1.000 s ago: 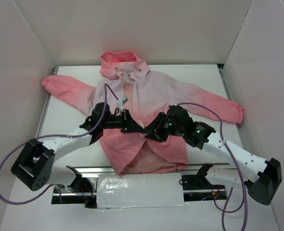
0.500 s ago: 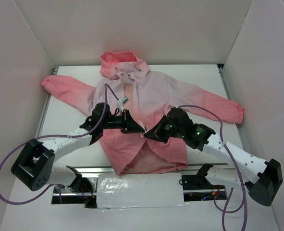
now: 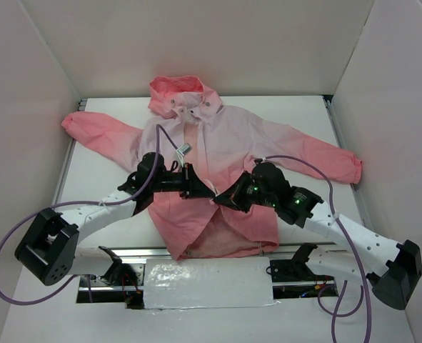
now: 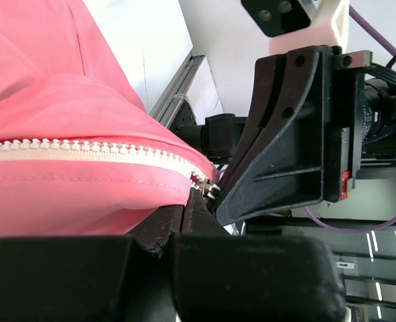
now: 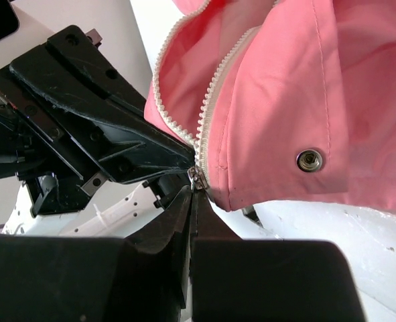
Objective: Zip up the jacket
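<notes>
So the jacket (image 3: 228, 139) lies flat on the table (image 3: 100, 175), lengthwise near to far, hood (image 3: 176, 89) farthest. Looks like the left end effector (image 4: 192, 204) and right end effector (image 5: 192, 191) are each clamped on the zipper (image 4: 84, 149) bottom.

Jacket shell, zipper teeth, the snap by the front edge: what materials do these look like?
The jacket looks like thin woven synthetic, probably nylon or polyester: smooth, nearly matte, with sharp creases and neat topstitching. The zipper teeth look like white moulded plastic, chunky and dull, on white tape. The snap is a shiny silver ring, likely metal.
</notes>
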Controlling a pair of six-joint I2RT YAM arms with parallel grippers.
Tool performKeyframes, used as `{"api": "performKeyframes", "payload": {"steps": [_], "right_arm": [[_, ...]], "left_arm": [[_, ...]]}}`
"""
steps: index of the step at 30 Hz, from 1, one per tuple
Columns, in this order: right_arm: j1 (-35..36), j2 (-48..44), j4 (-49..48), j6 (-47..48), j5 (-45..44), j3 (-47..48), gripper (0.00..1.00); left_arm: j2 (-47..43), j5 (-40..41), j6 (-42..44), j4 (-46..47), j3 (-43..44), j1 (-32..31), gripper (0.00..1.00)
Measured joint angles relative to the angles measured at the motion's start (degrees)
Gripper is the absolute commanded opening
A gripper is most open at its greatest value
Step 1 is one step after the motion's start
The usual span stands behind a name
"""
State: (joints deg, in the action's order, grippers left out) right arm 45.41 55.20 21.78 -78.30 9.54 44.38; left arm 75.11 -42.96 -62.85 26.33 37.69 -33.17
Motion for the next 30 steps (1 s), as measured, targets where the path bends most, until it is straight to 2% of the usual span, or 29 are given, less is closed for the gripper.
{"api": "performKeyframes", "payload": {"steps": [10, 19, 25, 30], "right_arm": [[-3.02, 1.75, -1.88, 2.99, 3.19, 0.76, 0.0], [-5.6, 4.48, -2.34, 3.41, 9.49, 0.81, 0.0], [-8.59, 5.25, -9.51, 3.93, 17.29, -2.91, 0.0], [-9.11, 4.76, -12.13, 6.56, 18.82, -4.24, 0.0]], "left_arm": [[-2.03, 3.48, 1.38, -2.08, 0.61, -0.9, 0.0], [-4.44, 6.03, -2.16, 3.72, -4.66, -1.31, 0.0], [-5.05, 6.95, -4.02, 6.29, -6.6, -1.46, 0.0], [-5.22, 7.8, -5.6, 8.41, -8.04, -1.68, 0.0]]}}
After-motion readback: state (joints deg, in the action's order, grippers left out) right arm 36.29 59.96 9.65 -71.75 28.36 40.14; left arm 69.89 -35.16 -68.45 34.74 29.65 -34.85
